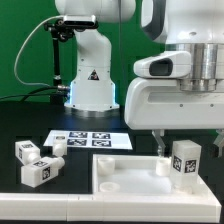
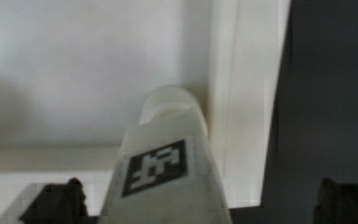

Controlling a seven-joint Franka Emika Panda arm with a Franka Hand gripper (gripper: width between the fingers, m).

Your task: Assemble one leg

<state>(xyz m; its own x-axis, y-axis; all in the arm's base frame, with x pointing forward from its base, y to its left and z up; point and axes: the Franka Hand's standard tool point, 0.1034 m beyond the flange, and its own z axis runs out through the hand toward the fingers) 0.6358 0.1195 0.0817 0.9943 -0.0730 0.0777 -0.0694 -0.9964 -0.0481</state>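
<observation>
The step in hand seems to be turning the leg (image 1: 187,160) into the flat white panel (image 1: 128,176) at the exterior view's right. It sits between the fingers of the gripper (image 1: 187,143). I can tell that they do not press it, because the wrist view shows gaps beside it. The leg is white and square, with a black tag. Next, the fingers must close on it to turn it.

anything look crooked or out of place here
Nothing spilled or broken. The leg between the gripper's fingers leans off-line with the panel's rim in the wrist view, so it looks slightly askew. The spare legs lie jumbled at the exterior view's left, normal for loose parts.
</observation>
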